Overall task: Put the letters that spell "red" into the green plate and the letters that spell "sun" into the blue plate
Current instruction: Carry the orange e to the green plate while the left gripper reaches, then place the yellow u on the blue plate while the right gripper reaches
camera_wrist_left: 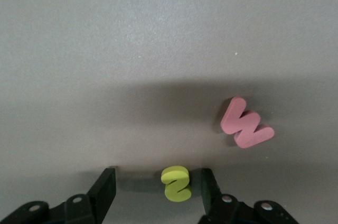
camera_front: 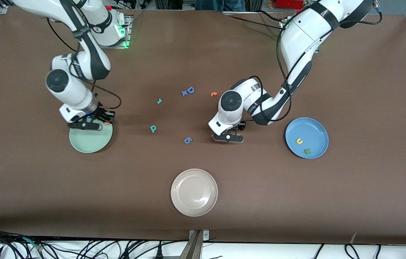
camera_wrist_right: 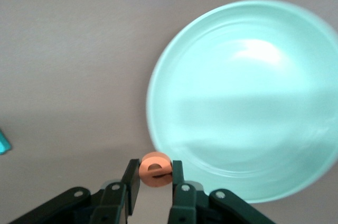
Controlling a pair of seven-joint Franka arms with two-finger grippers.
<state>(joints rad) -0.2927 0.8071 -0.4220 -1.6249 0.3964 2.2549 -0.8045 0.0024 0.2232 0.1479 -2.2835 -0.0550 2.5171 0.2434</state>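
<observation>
While the right gripper [camera_wrist_right: 153, 182] pinches the orange "e" [camera_wrist_right: 155, 169] over the green plate's [camera_front: 91, 144] rim on the side toward the desk's robot edge, it should travel over the plate's middle before letting go. Down near the desk's centre, the left gripper [camera_wrist_left: 158, 188] has its fingers apart around the yellow "s" [camera_wrist_left: 176, 183], one pad close, the other clear; centring first would avoid flicking it. The blue plate [camera_front: 314, 127] holds the yellow "u" [camera_front: 299, 141] and green "n" [camera_front: 307, 151].

Yellow u [camera_front: 299, 141], green n [camera_front: 308, 151] in blue plate [camera_front: 318, 126].
</observation>
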